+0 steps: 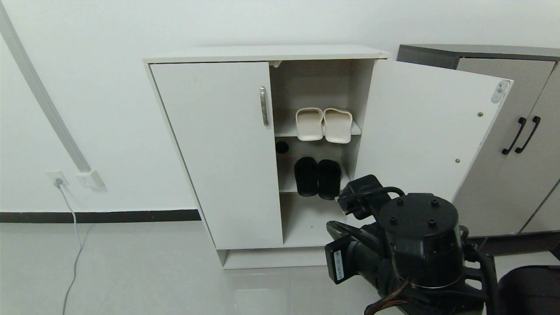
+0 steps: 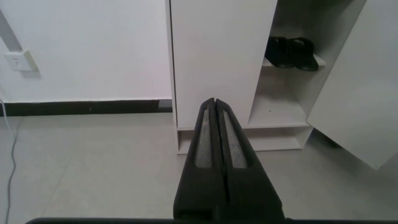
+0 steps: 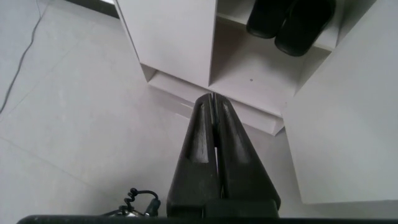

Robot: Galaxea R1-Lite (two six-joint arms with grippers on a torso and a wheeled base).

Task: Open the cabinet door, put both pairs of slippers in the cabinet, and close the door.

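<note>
Along the wall on the far left a pale conduit [image 1: 39,92] slants down to a socket [image 1: 56,178], and a grey cable [image 1: 74,245] trails from it across the light tiled floor [image 1: 131,271]. A black skirting strip [image 1: 100,216] runs along the foot of the wall up to the white cabinet [image 1: 267,53].

The cabinet's left door [image 1: 218,153] is shut, with an upright metal handle [image 1: 263,106] near its inner edge. The left gripper [image 2: 214,109] hangs low over the floor in front of this door, its two fingers pressed together with nothing between them.

Past the handle the compartment stands open. The cream slippers [image 1: 337,126] sit side by side on the upper shelf, their ends jutting a little over its front edge. On the shelf below, the black slippers [image 1: 306,176] lie side by side as well, with a small dark round thing [image 1: 281,147] at the back left that I cannot make out. The bottom shelf is bare.

The right door [image 1: 424,131] is swung wide open. The right arm [image 1: 420,236] stands low in front of it, and the right gripper [image 3: 213,102] points at the floor before the cabinet's base, fingers closed on nothing.

Just beyond the open door stands a grey cabinet [image 1: 503,192] with two black handles.
</note>
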